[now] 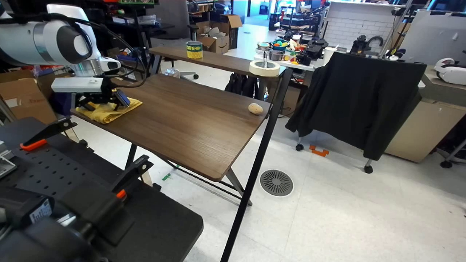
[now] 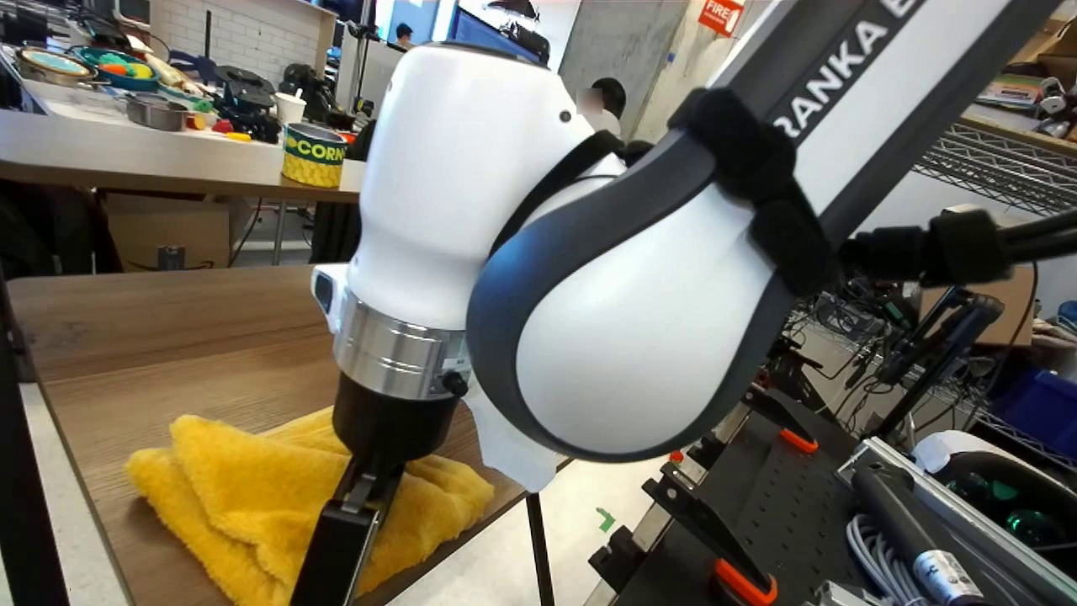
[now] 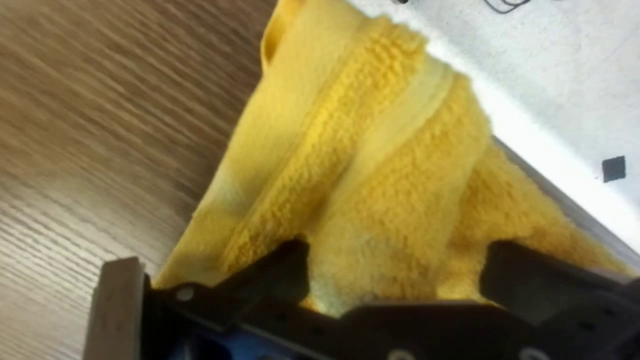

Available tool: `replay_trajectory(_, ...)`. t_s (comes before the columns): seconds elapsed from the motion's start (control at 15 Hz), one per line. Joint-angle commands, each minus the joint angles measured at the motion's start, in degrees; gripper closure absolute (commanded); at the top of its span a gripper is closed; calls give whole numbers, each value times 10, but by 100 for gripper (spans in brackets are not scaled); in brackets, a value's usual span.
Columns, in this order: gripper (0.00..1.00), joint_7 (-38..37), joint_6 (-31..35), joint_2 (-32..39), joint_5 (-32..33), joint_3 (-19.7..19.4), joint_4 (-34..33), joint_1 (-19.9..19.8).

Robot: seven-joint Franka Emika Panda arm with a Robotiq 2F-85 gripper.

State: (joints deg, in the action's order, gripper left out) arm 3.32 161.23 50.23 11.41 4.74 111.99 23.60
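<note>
A folded yellow cloth (image 2: 244, 492) lies on the wooden bench (image 1: 182, 120) at one of its corners, reaching the long edge, and in the wrist view pale floor (image 3: 560, 70) shows just past that edge. Directly over the cloth stands the pincer (image 3: 395, 270), jaws spread wide and fingertips well apart, with bunched folds showing between them. Whether the tips press into the fabric is hard to make out, as they are blurred in the wrist view. In both exterior views the white arm (image 2: 623, 353) reaches down above this same corner of the bench. Near the diagonally opposite corner of the bench sits a tan, potato-shaped item (image 1: 255, 108). Along the bench's other long side runs a raised shelf (image 1: 222, 62), carrying a yellow-and-green corn can (image 1: 194, 50) and a roll of tape (image 1: 263, 72). Past the end of the bench hangs a black garment (image 1: 356, 98), and beside the bench a round grey drain (image 1: 276, 183) is set in the floor.
</note>
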Motion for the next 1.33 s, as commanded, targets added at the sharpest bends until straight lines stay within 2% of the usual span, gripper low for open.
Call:
replay_trajectory(0.0, 0, 20, -35, 5, 4, 4, -3, -34)
replay_trajectory(0.2, 0, -5, -44, -4, -5, -29, 5, -59)
replay_trajectory(0.67, 0, -64, -22, 23, -4, -136, 15, -133)
replay_trajectory(1.13, 0, -161, -7, 46, -13, -223, 35, -153)
replay_trajectory(1.27, 0, -198, -1, 58, -31, -231, 21, -161)
